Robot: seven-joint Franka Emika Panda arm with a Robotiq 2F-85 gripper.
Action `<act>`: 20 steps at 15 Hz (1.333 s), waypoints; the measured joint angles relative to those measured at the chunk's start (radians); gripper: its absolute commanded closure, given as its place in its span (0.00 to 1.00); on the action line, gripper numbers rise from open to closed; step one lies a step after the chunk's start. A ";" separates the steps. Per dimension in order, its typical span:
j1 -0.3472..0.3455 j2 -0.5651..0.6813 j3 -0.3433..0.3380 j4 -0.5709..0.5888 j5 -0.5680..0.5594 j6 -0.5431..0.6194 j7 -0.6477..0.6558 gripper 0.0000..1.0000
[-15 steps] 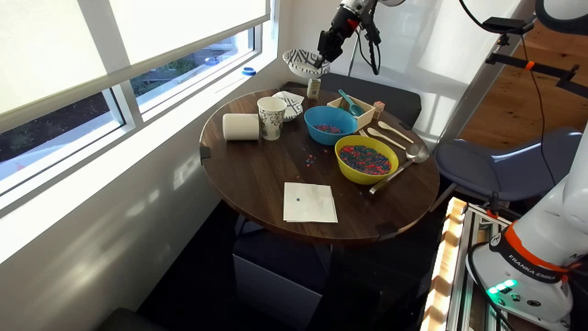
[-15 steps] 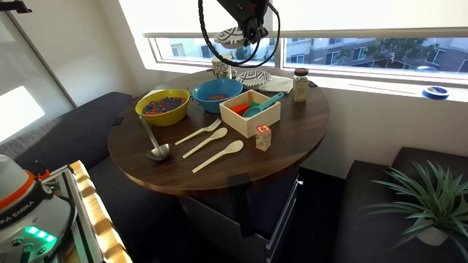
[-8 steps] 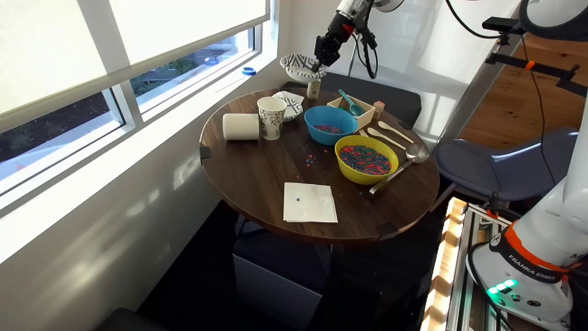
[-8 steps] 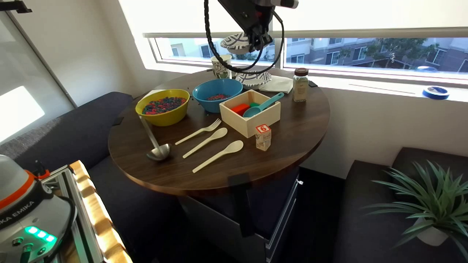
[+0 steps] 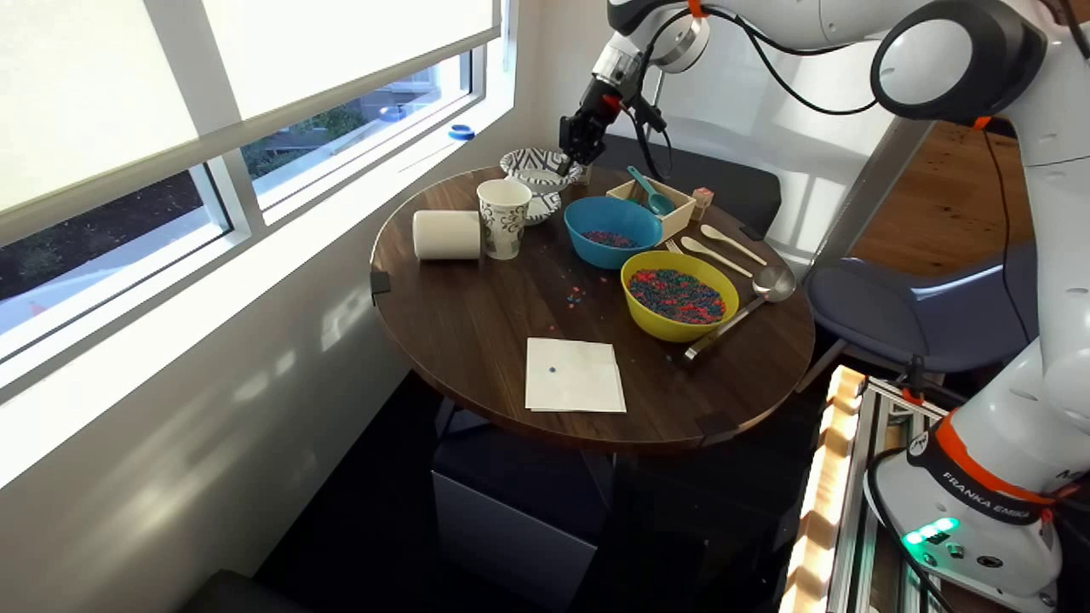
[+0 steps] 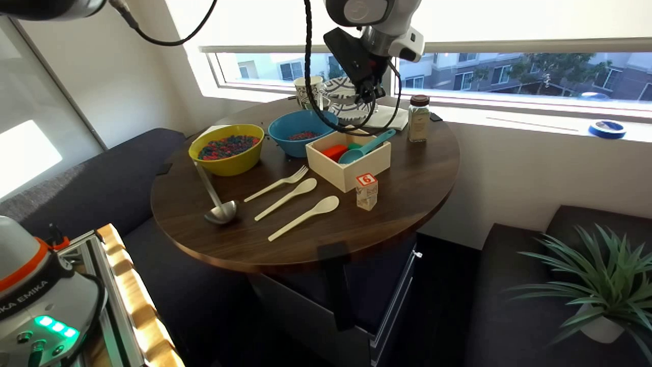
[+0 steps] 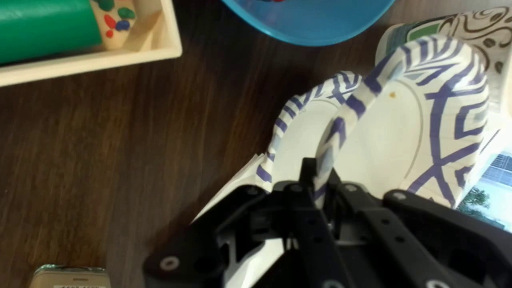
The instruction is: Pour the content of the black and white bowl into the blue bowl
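Pinching with the gripper (image 7: pixel 321 176) the rim of the black and white bowl (image 7: pixel 404 124), zigzagged around a white bottom, near a matching bowl (image 7: pixel 306 134) and apart from the blue bowl (image 7: pixel 316 24). Showing a yellowish speck (image 7: pixel 392 95) inside (only in the wrist view).

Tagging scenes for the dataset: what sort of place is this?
Probably a dining or break nook; home or office, I can't tell. Signs: a round table, spoons laid on it, and dark padded seating beside it.
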 measured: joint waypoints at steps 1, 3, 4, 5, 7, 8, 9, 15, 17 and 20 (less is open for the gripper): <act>0.000 0.020 0.003 0.018 -0.008 0.000 0.007 0.99; 0.000 0.052 0.007 0.052 -0.028 0.000 0.025 0.99; 0.000 0.065 0.009 0.067 -0.037 0.000 0.029 0.99; 0.000 0.075 0.011 0.080 -0.047 0.000 0.035 0.99; -0.003 0.090 0.020 0.103 -0.058 0.000 0.046 0.99; -0.005 0.095 0.026 0.113 -0.059 -0.001 0.048 0.99; -0.007 0.100 0.032 0.123 -0.059 -0.002 0.050 0.99; -0.007 0.126 0.049 0.152 -0.063 -0.003 0.063 0.63; -0.006 0.128 0.049 0.153 -0.063 -0.003 0.063 0.48; -0.004 0.127 0.050 0.160 -0.063 -0.003 0.063 0.26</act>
